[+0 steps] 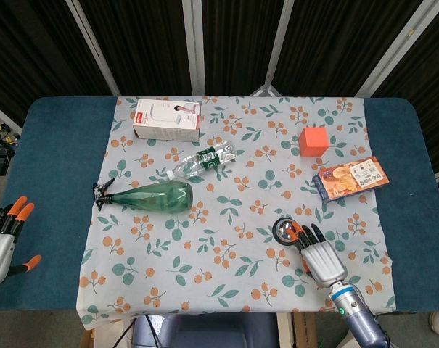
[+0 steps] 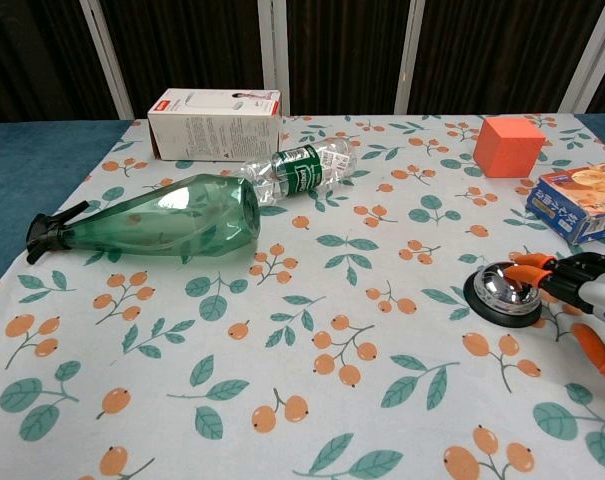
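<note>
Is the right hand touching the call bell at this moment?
Touching. In the chest view the right hand has an orange fingertip lying on the chrome dome of the call bell; the head view shows its fingers overlapping the bell too.

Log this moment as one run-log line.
right robot hand: fingertips over bell | left robot hand: open, off cloth | bottles: lying
</note>
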`<action>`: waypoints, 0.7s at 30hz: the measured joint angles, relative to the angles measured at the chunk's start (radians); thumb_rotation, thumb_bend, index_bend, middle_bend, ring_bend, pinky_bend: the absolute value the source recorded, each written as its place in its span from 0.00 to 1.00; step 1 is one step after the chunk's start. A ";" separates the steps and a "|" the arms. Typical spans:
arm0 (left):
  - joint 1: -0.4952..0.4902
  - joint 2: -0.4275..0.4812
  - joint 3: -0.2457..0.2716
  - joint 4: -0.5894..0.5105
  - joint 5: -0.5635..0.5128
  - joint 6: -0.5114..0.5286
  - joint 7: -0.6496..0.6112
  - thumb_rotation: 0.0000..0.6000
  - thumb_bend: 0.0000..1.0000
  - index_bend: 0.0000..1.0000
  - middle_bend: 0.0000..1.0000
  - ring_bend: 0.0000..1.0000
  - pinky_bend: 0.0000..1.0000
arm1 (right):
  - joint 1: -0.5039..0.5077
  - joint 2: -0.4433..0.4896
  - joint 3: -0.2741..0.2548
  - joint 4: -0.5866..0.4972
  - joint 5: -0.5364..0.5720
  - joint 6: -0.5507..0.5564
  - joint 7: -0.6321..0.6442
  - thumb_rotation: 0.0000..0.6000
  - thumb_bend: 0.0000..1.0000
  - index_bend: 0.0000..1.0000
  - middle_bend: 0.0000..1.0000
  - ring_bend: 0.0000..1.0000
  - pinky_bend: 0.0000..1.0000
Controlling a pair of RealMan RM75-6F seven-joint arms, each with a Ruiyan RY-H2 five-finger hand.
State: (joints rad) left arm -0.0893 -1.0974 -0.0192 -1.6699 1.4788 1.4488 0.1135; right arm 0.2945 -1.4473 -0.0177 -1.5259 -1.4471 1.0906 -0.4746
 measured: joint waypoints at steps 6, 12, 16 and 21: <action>-0.001 -0.001 0.000 0.002 -0.002 -0.002 0.000 1.00 0.01 0.00 0.00 0.00 0.00 | 0.000 -0.011 -0.003 0.006 0.007 0.010 -0.021 1.00 0.84 0.00 0.00 0.00 0.00; -0.001 -0.001 -0.001 0.002 -0.003 -0.002 -0.002 1.00 0.01 0.00 0.00 0.00 0.00 | 0.002 0.001 0.037 -0.029 0.001 0.064 0.026 1.00 0.84 0.00 0.00 0.00 0.00; -0.001 -0.001 -0.001 0.000 -0.002 -0.002 -0.001 1.00 0.01 0.00 0.00 0.00 0.00 | 0.004 0.026 0.074 -0.063 -0.017 0.121 0.071 1.00 0.70 0.00 0.00 0.00 0.00; -0.001 0.001 -0.002 -0.003 -0.005 -0.003 0.002 1.00 0.01 0.00 0.00 0.00 0.00 | -0.007 0.078 0.102 -0.108 -0.031 0.189 0.109 1.00 0.47 0.00 0.00 0.00 0.00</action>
State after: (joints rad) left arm -0.0905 -1.0968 -0.0209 -1.6729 1.4740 1.4463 0.1155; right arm 0.2872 -1.3696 0.0845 -1.6337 -1.4785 1.2796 -0.3659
